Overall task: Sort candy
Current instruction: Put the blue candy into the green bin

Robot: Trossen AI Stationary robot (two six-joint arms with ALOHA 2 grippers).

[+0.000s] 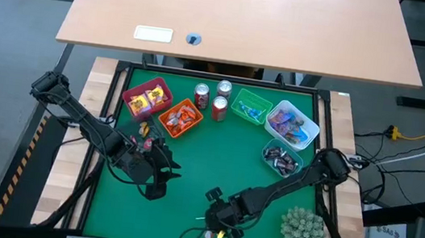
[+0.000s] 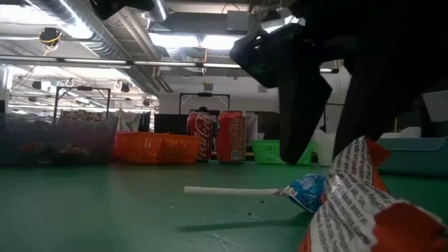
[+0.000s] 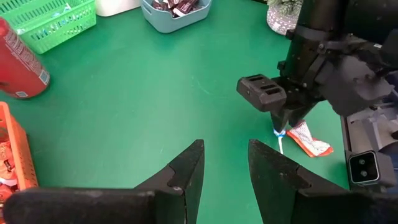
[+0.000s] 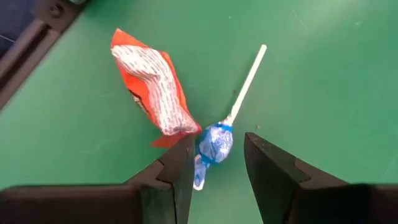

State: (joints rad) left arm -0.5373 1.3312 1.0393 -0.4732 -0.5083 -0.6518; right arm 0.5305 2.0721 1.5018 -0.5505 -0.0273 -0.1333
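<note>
Red basket point(image 1: 146, 99), 10 o'clock: yellow candy.
Orange basket point(image 1: 181, 118): orange candy.
Grey tub point(image 1: 281, 161), 2 o'clock: dark candy.
Right gripper point(image 4: 216, 163): released, straddling lollipop point(image 4: 216, 142).
Left gripper point(image 3: 225, 167): released, empty.

We saw a green mat point(image 1: 189, 173) carrying six baskets: red point(image 1: 147, 99), orange point(image 1: 180, 118), green point(image 1: 250, 107), two pale ones point(image 1: 292, 123) point(image 1: 281, 159) and a see-through one. Three soda cans point(image 1: 219, 108), a spiky plant ball point(image 1: 301, 230), a blue lollipop point(image 4: 216, 142) and an orange-wrapped candy point(image 4: 151, 88) also lay on it.
</note>
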